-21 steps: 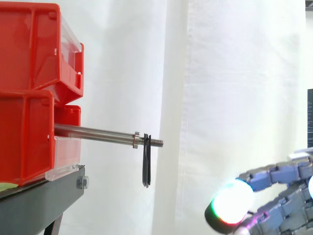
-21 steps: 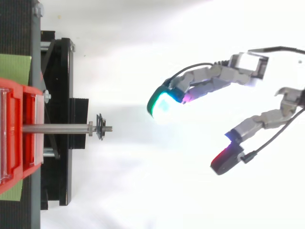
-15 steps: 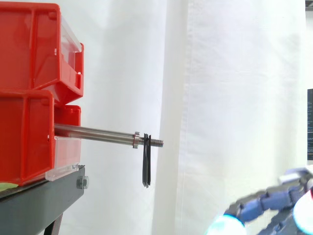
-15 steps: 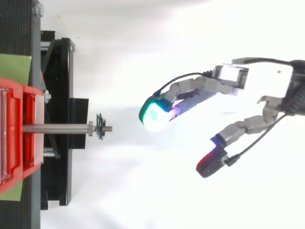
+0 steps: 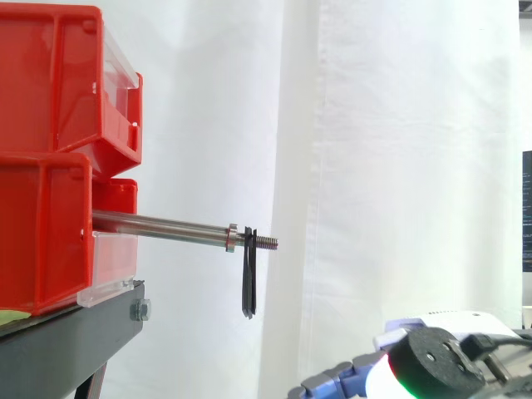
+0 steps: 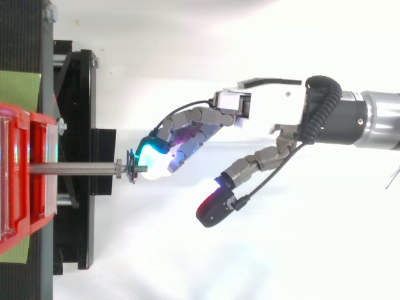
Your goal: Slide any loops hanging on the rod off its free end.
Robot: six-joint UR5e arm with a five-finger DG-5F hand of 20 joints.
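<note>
Steel rod [image 5: 158, 224] projecting from the red bins [image 5: 41, 224], long axis left to right, free threaded end pointing right. Black loop [image 5: 248, 278] hanging just right of the collar, close to that end. Hand [image 6: 206, 125] to the right of the loop, fingers loosely extended, thumb spread, nothing held. Glowing fingertips [image 6: 152, 164] at the rod's tip as seen from above, yet lower than the rod as seen from the side (so probably beneath the loop; contact not confirmed). Against 0.7 s ago: hand carried leftward from well apart to the rod's end, and lower; loop unmoved.
</note>
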